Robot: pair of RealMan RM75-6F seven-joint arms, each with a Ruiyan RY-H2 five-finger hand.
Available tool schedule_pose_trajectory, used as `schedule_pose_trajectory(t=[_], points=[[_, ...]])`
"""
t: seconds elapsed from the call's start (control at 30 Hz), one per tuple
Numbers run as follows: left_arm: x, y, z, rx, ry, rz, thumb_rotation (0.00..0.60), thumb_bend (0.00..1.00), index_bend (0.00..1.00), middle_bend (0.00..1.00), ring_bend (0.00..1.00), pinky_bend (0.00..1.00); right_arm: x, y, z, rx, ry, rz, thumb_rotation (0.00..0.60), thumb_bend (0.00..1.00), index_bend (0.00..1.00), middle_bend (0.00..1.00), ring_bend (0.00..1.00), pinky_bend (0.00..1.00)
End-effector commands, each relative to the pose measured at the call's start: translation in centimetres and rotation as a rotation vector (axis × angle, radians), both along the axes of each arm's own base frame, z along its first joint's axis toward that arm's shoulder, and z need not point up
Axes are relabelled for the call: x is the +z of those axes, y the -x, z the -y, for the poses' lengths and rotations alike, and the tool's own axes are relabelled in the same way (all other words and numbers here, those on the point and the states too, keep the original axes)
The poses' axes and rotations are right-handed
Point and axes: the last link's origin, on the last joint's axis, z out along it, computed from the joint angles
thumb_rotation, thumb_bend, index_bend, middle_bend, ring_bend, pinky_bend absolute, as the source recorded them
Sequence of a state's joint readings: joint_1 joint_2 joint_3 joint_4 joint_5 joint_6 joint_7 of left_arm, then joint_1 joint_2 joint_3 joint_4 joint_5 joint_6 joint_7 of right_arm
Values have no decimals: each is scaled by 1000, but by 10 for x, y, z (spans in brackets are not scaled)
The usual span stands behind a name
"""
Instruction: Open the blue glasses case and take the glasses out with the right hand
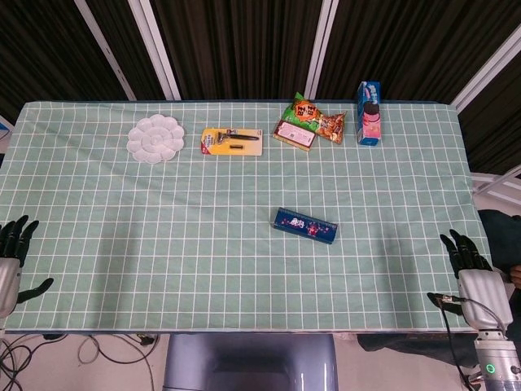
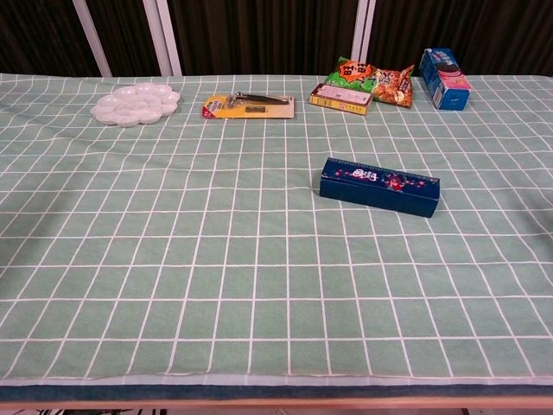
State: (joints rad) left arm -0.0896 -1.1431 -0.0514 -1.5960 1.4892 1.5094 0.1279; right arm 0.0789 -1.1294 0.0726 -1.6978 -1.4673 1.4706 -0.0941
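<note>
**Closed blue case at mid-surface, both hands idle at the bottom corners**

The blue glasses case [image 1: 305,225] lies shut on the green checked surface [image 1: 163,228], a little right of centre in the head view, its long side running slightly down toward the right. The chest view shows it closer, right of the frame's centre, and reveals its front wall and the printed picture on the lid, which the head view gives only as a small blur.

Only the head view shows the hands. The left hand [image 1: 10,262] sits at the lower left edge of the frame, fingers spread and holding nothing, over the surface's lower left part. The right hand [image 1: 475,275] sits at the lower right corner, fingers likewise apart and empty, well apart from the case. The chest view shows neither hand.

Along the top of the surface lie a white flower-shaped palette [image 1: 155,138] at upper left, a carded razor [image 1: 232,142] beside it, a snack bag [image 1: 316,119] with a flat red box [image 1: 293,133] touching its lower left, and a blue carton [image 1: 369,102] at upper right.
</note>
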Motion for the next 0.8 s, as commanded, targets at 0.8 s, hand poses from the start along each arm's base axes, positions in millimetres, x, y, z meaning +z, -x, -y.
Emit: schedule_pose_trajectory(t=[0.8], points=[[-4,2,-11,17,-45,-4,600,16,0,0,0,0,-119,-108,111,-36,-162,56,600,21,0,0,0,260]])
